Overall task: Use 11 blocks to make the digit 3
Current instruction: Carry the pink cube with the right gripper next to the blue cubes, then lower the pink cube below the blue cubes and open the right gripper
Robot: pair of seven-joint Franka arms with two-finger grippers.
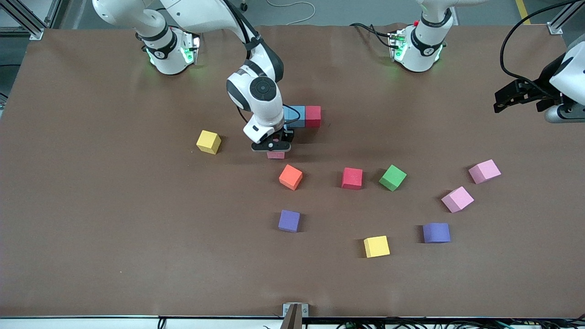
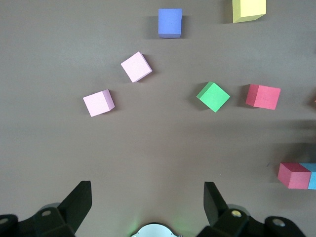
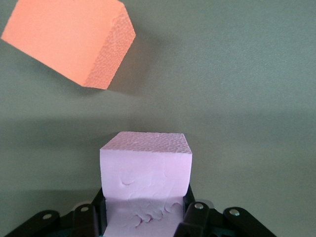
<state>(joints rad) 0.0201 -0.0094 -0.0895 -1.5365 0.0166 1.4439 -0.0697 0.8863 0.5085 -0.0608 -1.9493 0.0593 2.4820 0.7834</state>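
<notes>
My right gripper [image 1: 272,147] is shut on a pink block [image 1: 275,155] [image 3: 145,173], held low over the table by the short row of a light blue block [image 1: 295,115] and a red block [image 1: 313,115]. The orange block [image 1: 291,177] [image 3: 69,42] lies just under the held block's reach, nearer the front camera. Loose blocks: yellow [image 1: 209,141], red [image 1: 352,178], green [image 1: 392,177], two pink [image 1: 484,171] [image 1: 457,199], two purple [image 1: 289,221] [image 1: 436,232], yellow [image 1: 376,246]. My left gripper [image 1: 507,98] [image 2: 148,202] hangs open and empty at the left arm's end, waiting.
The brown table [image 1: 114,228] has bare surface toward the right arm's end and along its front edge. A small metal bracket [image 1: 295,313] sits at the middle of the front edge. The arm bases [image 1: 169,50] [image 1: 418,45] stand at the back.
</notes>
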